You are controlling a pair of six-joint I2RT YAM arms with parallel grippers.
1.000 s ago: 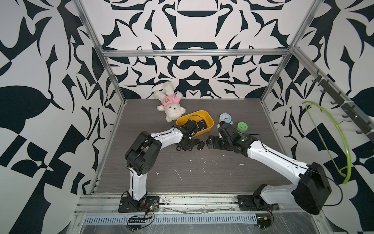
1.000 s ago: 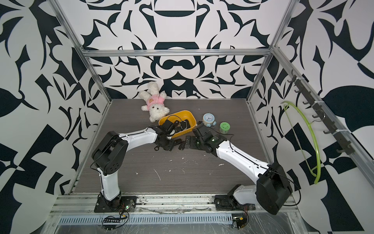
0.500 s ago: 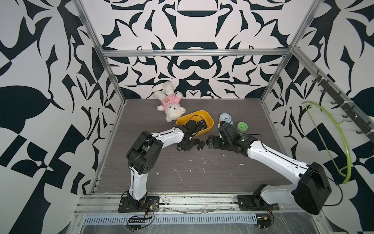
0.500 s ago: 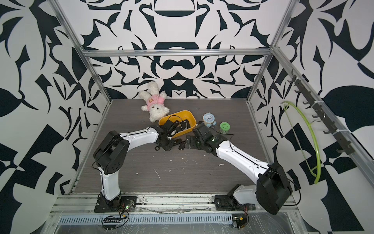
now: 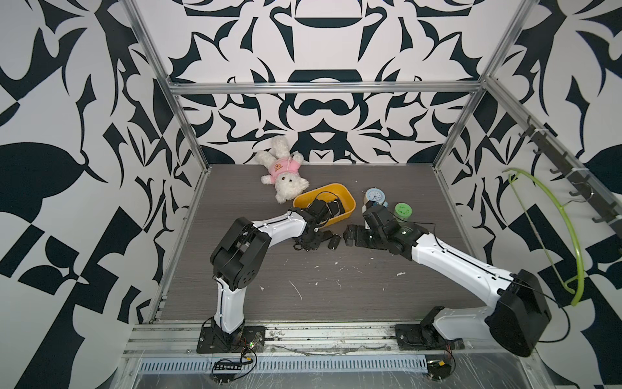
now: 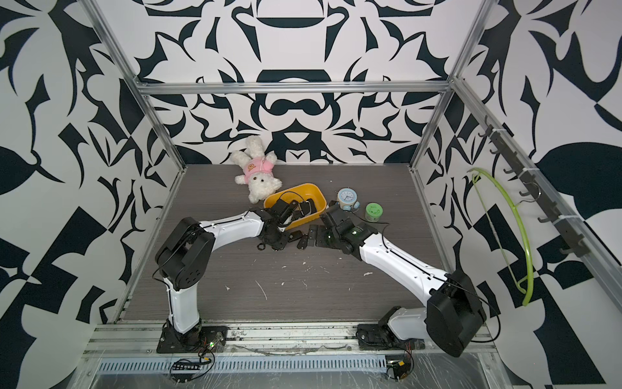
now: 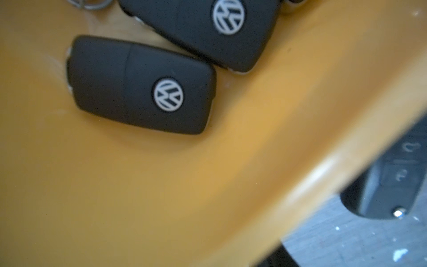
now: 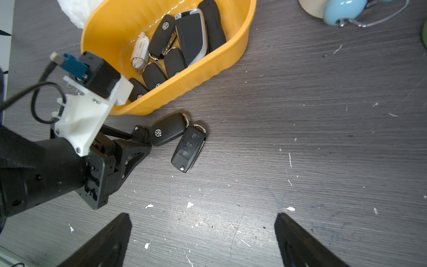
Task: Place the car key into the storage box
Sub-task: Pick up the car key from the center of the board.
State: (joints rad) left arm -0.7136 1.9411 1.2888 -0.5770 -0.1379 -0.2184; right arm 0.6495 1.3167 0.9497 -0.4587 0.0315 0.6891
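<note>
Across the wood-grain tabletop (image 8: 300,115), the car key (image 8: 168,132) is lying just outside the near wall of the storage box (image 8: 208,67), long axis along it, with the left gripper (image 8: 144,137) pinching its ring-free end and the right gripper (image 8: 202,216) hanging spread wide, farther off.

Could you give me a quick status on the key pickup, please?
Left gripper shut on the car key, on the table beside the storage box. Right gripper open, empty. Second key lies right alongside it.
</note>
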